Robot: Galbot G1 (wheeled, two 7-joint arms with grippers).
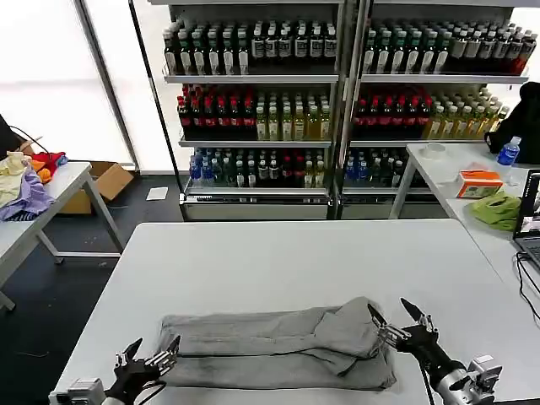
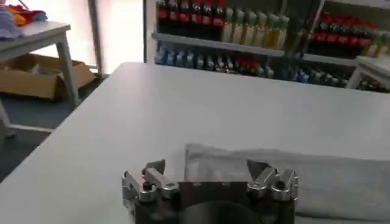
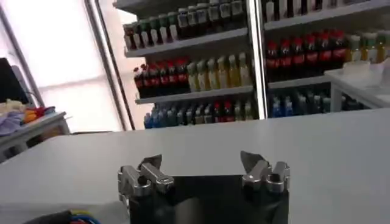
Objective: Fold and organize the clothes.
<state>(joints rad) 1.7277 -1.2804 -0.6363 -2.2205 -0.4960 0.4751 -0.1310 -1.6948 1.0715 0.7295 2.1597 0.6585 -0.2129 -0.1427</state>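
Note:
One light grey garment [image 1: 278,346] lies folded into a long, rumpled band across the near part of the white table [image 1: 287,261]. Its right end is bunched up. My left gripper [image 1: 155,344] is open just off the band's left end, low over the table. In the left wrist view the same gripper [image 2: 206,164] has its fingers spread, with the cloth's [image 2: 317,176] left edge lying just beyond them. My right gripper [image 1: 388,305] stands open at the bunched right end, fingers up and holding nothing. The right wrist view shows this gripper [image 3: 201,158] over bare tabletop.
A side table on the left [image 1: 59,190] carries purple, yellow and red garments [image 1: 25,181]. On the right, another table [image 1: 456,164] holds a green cloth [image 1: 498,209], an orange box [image 1: 478,182] and a blue bottle [image 1: 508,152]. Shelves of bottles [image 1: 337,93] stand behind.

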